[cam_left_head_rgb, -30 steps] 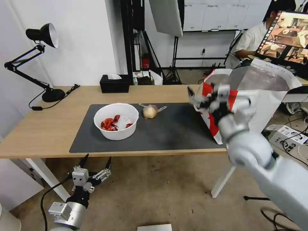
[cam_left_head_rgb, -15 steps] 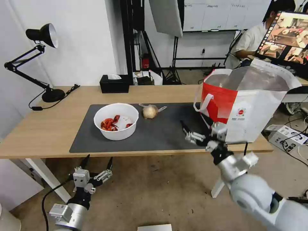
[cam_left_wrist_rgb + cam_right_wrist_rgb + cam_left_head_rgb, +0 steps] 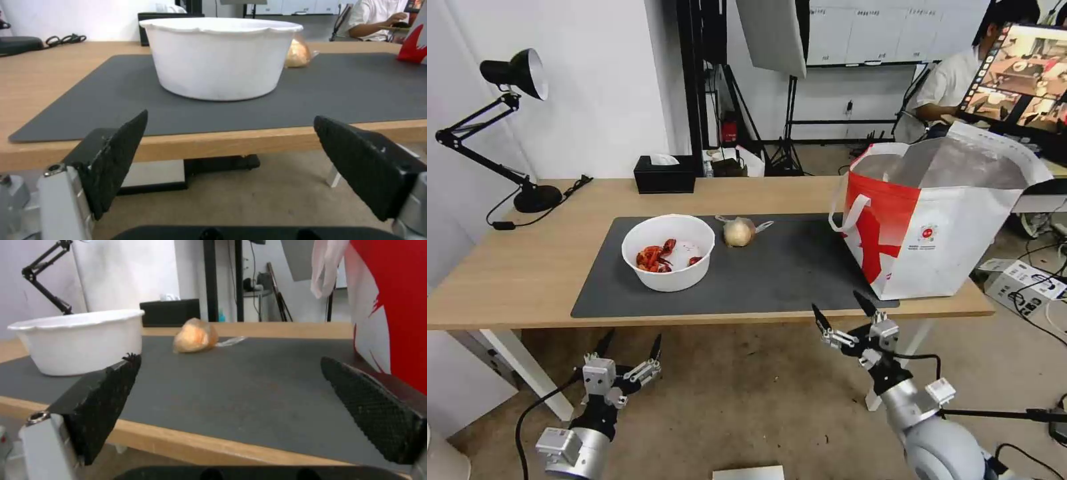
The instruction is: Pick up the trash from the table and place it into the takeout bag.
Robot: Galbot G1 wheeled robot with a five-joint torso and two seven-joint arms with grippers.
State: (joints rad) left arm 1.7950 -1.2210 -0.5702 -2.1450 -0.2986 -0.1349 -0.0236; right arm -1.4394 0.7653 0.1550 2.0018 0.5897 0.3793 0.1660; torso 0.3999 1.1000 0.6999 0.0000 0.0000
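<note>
A white round bowl (image 3: 668,252) holding red crayfish shells sits on the dark grey mat (image 3: 774,273) of the table (image 3: 514,267). Beside it lies a clear-wrapped tan lump (image 3: 739,232). The red-and-white takeout bag (image 3: 934,220) stands open at the table's right end. My right gripper (image 3: 840,315) is open and empty, just below the table's front edge near the bag. My left gripper (image 3: 630,343) hangs open below the front edge, under the bowl. Both wrist views look across the mat at the bowl (image 3: 220,56) (image 3: 78,340) and the lump (image 3: 297,53) (image 3: 195,336).
A black tissue box (image 3: 665,173) stands at the table's back edge. A black desk lamp (image 3: 507,127) is at the back left with its cord on the wood. Table legs and cables lie on the floor on the right.
My right arm has dropped from beside the bag's mouth to below the table's front edge, its gripper empty. The left gripper has sunk slightly.
</note>
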